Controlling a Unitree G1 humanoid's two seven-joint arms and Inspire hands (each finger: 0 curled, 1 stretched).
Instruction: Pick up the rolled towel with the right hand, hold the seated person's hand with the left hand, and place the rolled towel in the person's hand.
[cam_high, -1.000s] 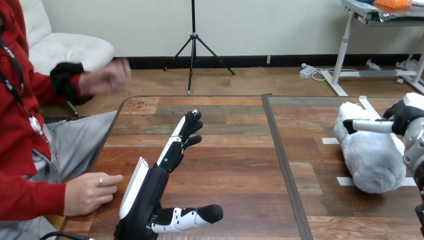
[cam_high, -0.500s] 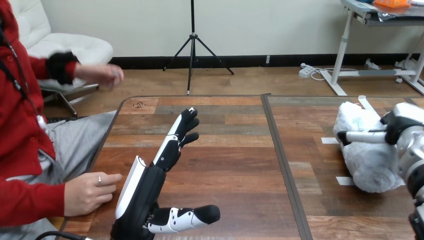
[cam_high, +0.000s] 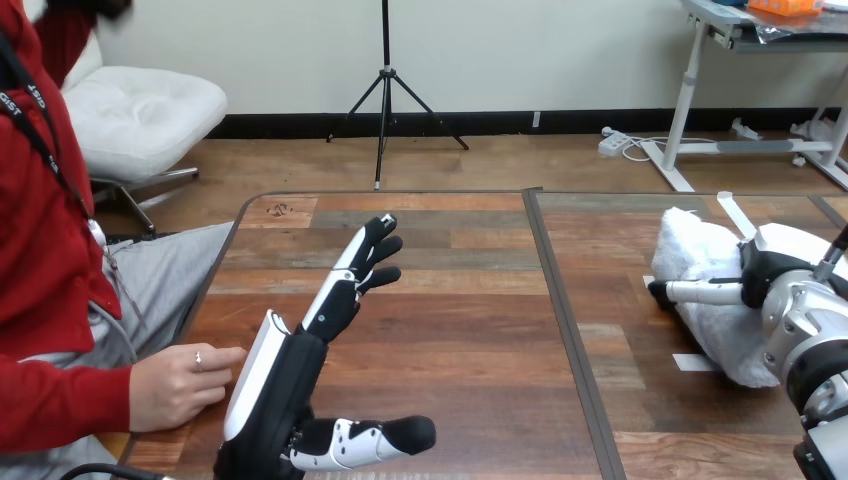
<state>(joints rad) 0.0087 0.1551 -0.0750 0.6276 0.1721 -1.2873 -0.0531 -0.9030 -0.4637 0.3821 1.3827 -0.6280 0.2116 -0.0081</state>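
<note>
My left hand (cam_high: 292, 385) stands open, fingers straight and thumb spread, over the wooden table (cam_high: 470, 330). The person's hand (cam_high: 180, 385) rests just to its left. Well to its right, my right hand (cam_high: 768, 280) is against the rolled towel (cam_high: 703, 252); I cannot tell whether it grips.

Bright, even light. Pale sheen on table (cam_high: 460, 225) just beyond fingers (cam_high: 345, 280) of left hand (cam_high: 280, 385); rolled towel (cam_high: 700, 250), far right of them, brightest white.
</note>
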